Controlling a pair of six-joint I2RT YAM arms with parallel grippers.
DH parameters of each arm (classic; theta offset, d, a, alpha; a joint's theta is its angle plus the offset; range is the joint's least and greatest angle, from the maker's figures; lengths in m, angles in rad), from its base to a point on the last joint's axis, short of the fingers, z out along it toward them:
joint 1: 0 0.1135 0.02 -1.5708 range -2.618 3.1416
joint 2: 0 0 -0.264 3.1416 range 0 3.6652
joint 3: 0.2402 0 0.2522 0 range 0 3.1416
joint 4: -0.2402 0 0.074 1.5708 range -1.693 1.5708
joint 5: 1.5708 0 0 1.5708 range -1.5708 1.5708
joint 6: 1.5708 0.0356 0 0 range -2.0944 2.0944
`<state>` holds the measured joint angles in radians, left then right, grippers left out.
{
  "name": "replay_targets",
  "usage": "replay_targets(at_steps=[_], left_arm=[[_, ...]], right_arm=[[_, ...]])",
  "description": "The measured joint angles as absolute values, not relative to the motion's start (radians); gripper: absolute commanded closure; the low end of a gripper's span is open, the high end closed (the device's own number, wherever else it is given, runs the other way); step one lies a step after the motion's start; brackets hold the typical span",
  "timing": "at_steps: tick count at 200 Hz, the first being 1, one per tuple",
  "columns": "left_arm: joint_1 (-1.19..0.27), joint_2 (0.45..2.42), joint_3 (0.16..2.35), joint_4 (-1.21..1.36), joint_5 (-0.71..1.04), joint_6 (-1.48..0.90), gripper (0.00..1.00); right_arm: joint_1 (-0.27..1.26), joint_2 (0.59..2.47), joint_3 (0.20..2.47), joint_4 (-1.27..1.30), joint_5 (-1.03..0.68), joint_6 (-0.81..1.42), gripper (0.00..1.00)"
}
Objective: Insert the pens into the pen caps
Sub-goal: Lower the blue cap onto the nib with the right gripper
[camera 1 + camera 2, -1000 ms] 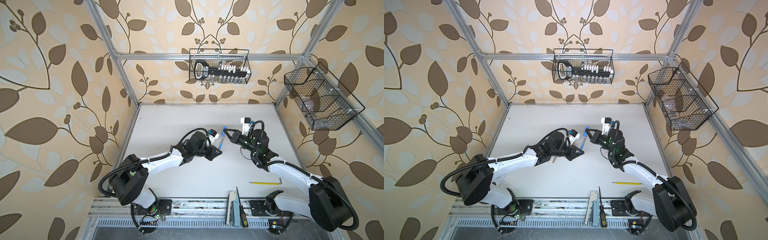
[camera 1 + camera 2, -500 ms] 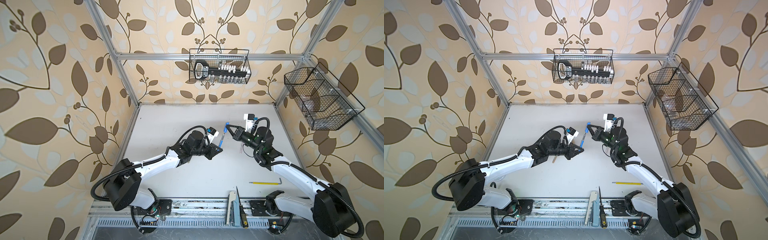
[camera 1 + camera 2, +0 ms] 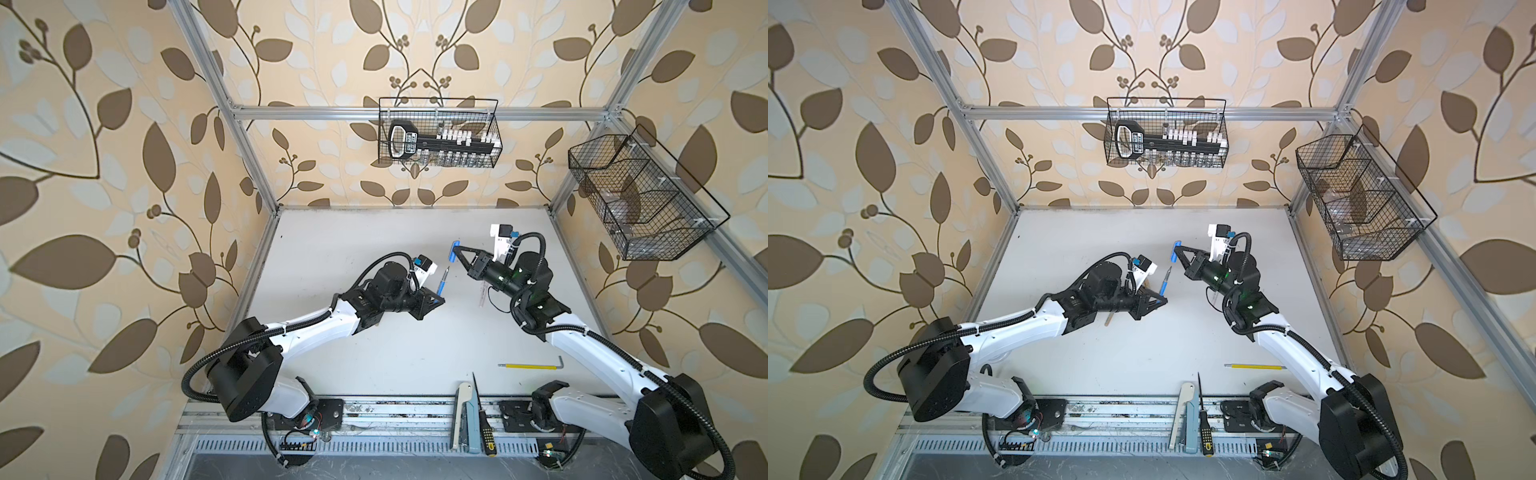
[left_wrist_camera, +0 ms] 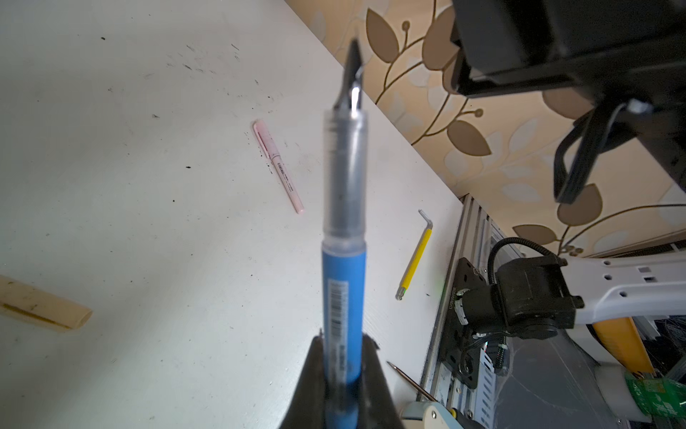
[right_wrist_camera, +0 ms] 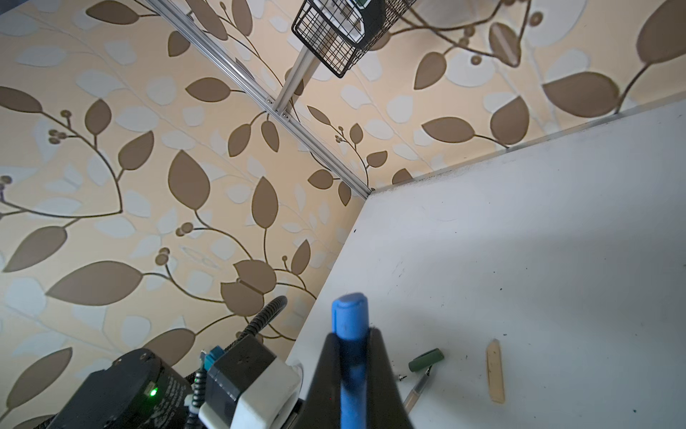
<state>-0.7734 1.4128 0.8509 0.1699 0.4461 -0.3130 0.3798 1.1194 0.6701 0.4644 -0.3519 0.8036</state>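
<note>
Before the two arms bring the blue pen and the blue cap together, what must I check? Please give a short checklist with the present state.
1. Blue pen clamped in the left gripper: ok.
2. Blue cap clamped in the right gripper: ok.
3. Pen tip bare, pointing away from the jaws: ok.
4. Cap's open end facing the tip: cannot tell; only its closed end shows.
5. Tip inside the cap: not ok; a gap shows in both top views.

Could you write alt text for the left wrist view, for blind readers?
The left gripper clamps an uncapped blue pen, tip pointing away. Behind, on the table, lie a pink pen and a yellow hex key.
</note>
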Motion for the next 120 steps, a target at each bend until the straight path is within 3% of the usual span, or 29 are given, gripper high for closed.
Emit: replay_targets(at_steps=[120], left_arm=[[-0.773, 1.412, 0.849, 0.175, 0.446, -0.313, 1.00]], right_arm=[[0.413, 1.112, 0.607, 0.509, -0.347, 0.828, 0.92]])
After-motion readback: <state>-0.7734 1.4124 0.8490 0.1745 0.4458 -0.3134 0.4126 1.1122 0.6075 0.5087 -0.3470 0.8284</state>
